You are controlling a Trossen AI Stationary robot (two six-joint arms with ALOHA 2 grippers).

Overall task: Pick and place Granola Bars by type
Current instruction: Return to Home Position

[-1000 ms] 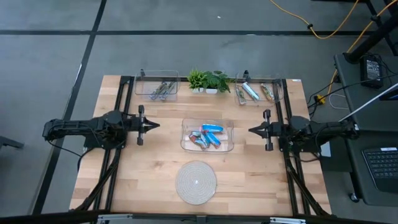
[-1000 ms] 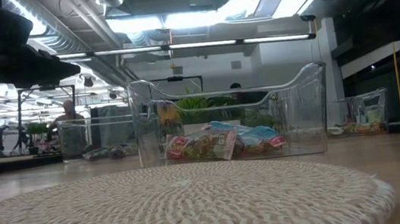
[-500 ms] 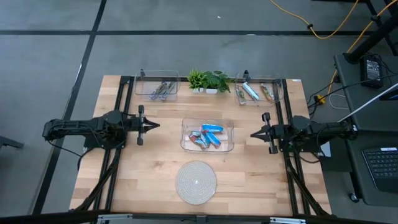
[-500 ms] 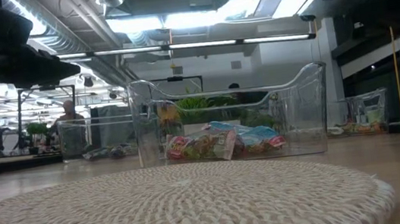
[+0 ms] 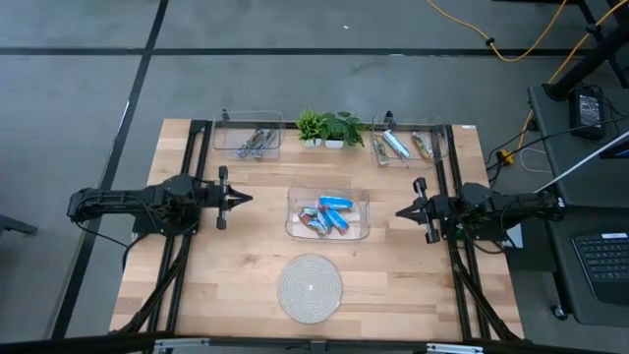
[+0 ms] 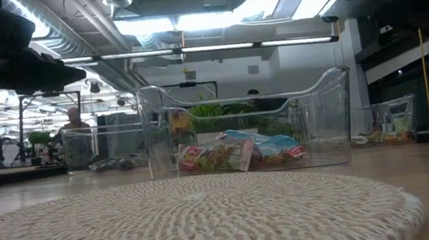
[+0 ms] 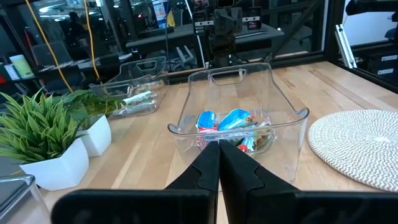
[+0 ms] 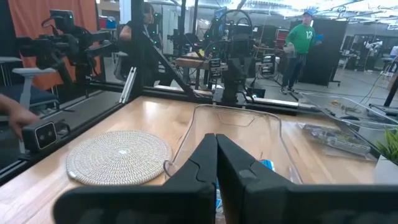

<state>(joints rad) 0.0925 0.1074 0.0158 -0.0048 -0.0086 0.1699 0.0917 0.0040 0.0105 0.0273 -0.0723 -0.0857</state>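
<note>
Several granola bars (image 5: 327, 215), bright blue and blue with orange print, lie loose in the clear middle bin (image 5: 295, 196); they also show in the low view (image 6: 236, 152) and the left wrist view (image 7: 231, 121). Silvery-brown bars (image 5: 253, 144) lie in the far-left bin. A blue bar and others (image 5: 397, 145) lie in the far-right bin. My left gripper (image 5: 248, 198) hovers shut, left of the middle bin, pointing at it (image 7: 219, 149). My right gripper (image 5: 398, 210) hovers shut on the bin's right side (image 8: 216, 140).
A round woven mat (image 5: 310, 287) lies near the table's near edge, in front of the middle bin. A potted plant (image 5: 329, 127) stands between the two far bins. Bare wood lies between each gripper and the middle bin. A person (image 8: 303, 42) stands in the room beyond the table.
My right gripper has shifted slightly toward the table's near edge and turned a little about its wrist, staying shut. The left arm and the bars have kept still.
</note>
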